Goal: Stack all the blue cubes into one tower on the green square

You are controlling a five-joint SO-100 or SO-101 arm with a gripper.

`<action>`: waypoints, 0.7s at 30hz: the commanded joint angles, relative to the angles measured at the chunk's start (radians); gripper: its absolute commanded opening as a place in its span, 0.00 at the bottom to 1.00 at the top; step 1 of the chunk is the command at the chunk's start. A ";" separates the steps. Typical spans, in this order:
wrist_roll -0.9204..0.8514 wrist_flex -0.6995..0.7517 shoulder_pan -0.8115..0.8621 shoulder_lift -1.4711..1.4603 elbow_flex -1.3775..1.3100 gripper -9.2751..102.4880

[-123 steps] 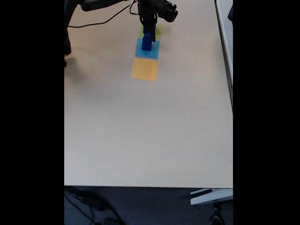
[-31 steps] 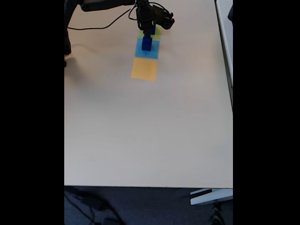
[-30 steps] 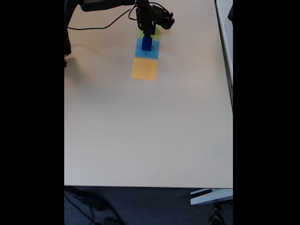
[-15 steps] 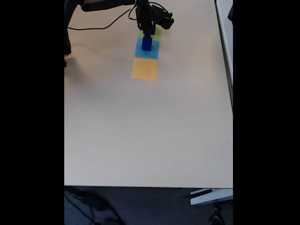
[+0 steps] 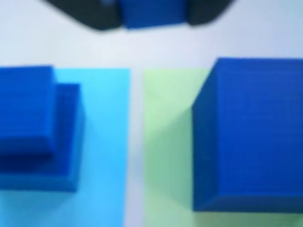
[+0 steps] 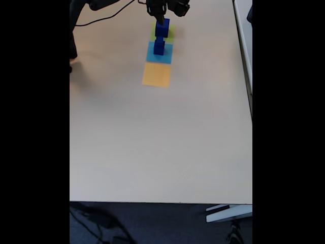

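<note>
**Blue cubes split across two squares**

You see the largest of the blue cubes (image 5: 251, 137) on the green square (image 5: 165, 142), its right side cut off in the blurred wrist view. Two stacked blue cubes (image 5: 38, 127) sit on the light-blue square (image 5: 106, 142). The gripper (image 5: 151, 12) pinches a small blue cube (image 5: 151, 13), cropped by the top edge. No writing is legible.

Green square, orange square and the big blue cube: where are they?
green square (image 5: 163, 142), wrist view, its bare left part.
orange square (image 6: 156, 75), fixed view, its middle.
big blue cube (image 5: 251, 132), wrist view, its top face.
</note>
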 commanded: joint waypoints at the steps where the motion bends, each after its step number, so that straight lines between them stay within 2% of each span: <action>1: 0.064 0.002 -0.032 -0.014 -0.094 0.08; 7: 0.109 -0.008 -0.061 -0.074 -0.156 0.08; 21: 0.153 -0.146 -0.094 -0.150 -0.166 0.08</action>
